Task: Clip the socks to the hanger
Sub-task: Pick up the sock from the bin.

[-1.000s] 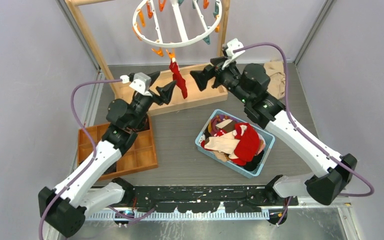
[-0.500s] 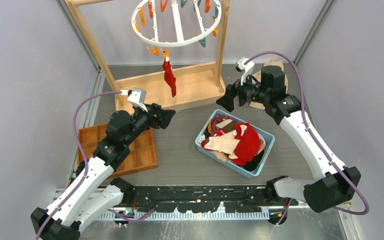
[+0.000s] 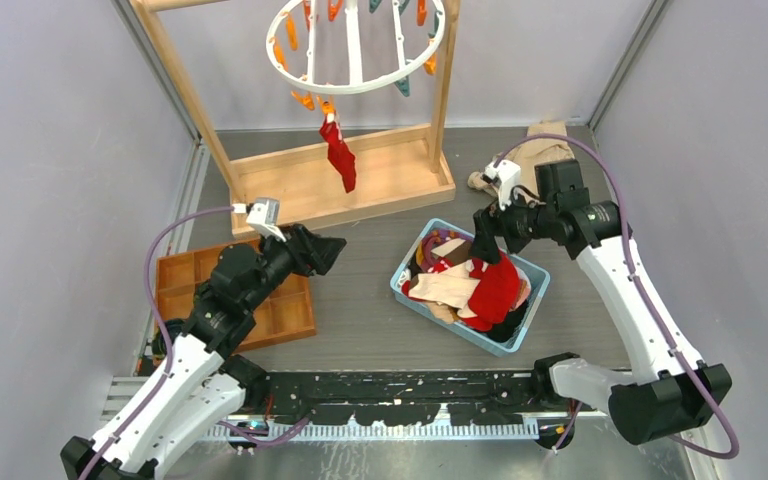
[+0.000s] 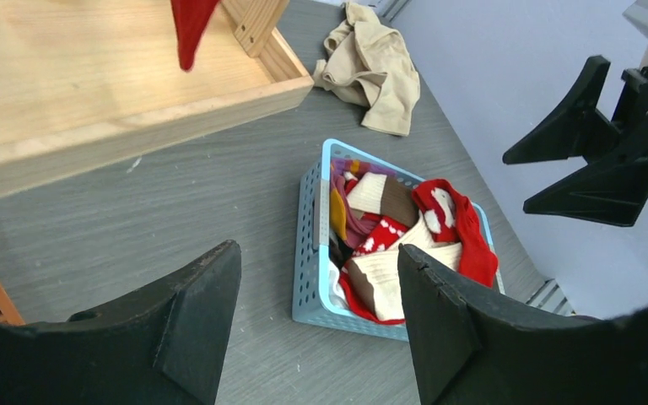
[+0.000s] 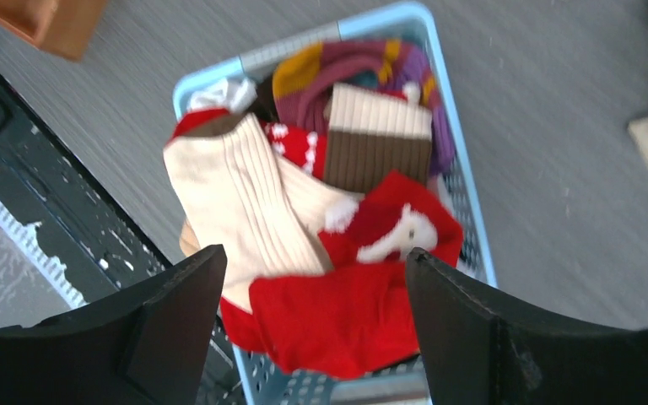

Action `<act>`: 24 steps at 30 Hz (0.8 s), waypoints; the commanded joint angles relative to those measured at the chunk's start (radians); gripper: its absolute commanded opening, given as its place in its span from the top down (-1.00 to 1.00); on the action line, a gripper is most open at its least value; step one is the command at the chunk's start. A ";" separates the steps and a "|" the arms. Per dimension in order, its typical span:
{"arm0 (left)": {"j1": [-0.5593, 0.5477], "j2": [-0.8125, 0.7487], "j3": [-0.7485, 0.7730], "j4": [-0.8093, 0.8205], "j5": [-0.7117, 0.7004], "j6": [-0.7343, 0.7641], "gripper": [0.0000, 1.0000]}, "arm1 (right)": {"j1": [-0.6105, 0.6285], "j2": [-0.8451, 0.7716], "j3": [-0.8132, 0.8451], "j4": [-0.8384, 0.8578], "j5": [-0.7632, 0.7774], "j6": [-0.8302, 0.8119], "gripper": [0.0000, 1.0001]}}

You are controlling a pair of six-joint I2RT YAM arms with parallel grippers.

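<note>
The left arm [image 3: 175,375] and right arm [image 3: 640,310] look alike: glossy white shell links between bulky black joint housings. A thin purple cable [image 3: 149,265] loops along each arm and ends at a small white-and-grey camera block [image 3: 263,215] on the wrist. The fingers [image 4: 187,333] are matte black, broad flat-faced wedges with hard edges that taper to blunt tips.

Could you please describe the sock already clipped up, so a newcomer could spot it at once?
At the far side of the table stands a tall wooden frame holding a white ring hanger. From an orange clip on its near edge dangles one red sock, the only one hanging; the other socks lie heaped in the blue basket.
</note>
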 commanded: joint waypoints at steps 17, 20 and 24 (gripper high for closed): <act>0.006 -0.261 -0.215 0.032 -0.068 -0.465 -0.32 | 0.003 -0.054 -0.202 0.064 0.396 0.478 -0.33; 0.006 -0.266 -0.212 0.009 -0.069 -0.496 -0.29 | 0.002 -0.038 -0.225 0.075 0.421 0.473 -0.24; 0.006 -0.260 -0.179 -0.063 -0.063 -0.499 -0.28 | 0.000 -0.026 -0.246 0.096 0.430 0.473 -0.09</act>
